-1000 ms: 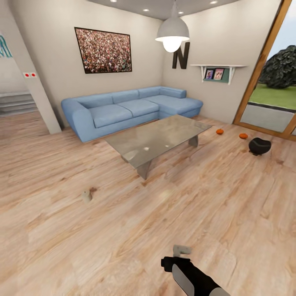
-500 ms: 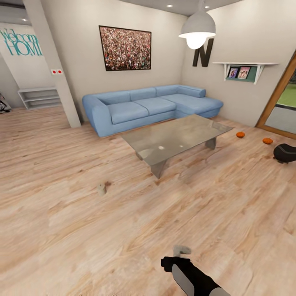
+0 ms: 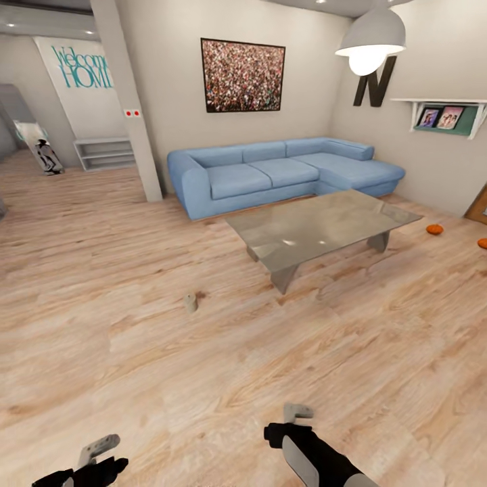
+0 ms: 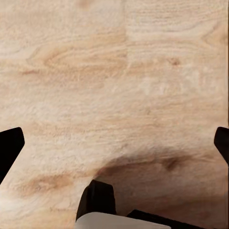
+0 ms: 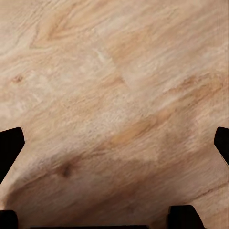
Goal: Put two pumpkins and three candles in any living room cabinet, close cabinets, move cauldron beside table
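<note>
Room: living room with a pale wood floor (image 3: 203, 379), seen from the robot's head camera.
Table: low table (image 3: 325, 226) with a glossy grey top, standing in front of a blue corner sofa (image 3: 284, 172).
Candle: one small beige candle (image 3: 191, 302) stands upright on the floor, well apart from the table, on its near left side.
Pumpkins: one orange pumpkin (image 3: 434, 229) sits on the floor beyond the table's right end; a second pumpkin (image 3: 483, 243) is cut by the right edge of the view.
Left gripper: left gripper (image 3: 101, 450) is low at the near left, over bare floor; in its wrist view the dark fingertips (image 4: 10, 148) sit at opposite edges, so the jaws are spread wide with nothing between them.
Right gripper: right gripper (image 3: 297, 411) is low at the near centre, over bare floor; its fingertips (image 5: 9, 145) are likewise far apart, jaws wide and empty.
Walls: a framed picture (image 3: 243, 75) hangs above the sofa, and a pendant lamp (image 3: 370, 42) hangs at the upper right.
</note>
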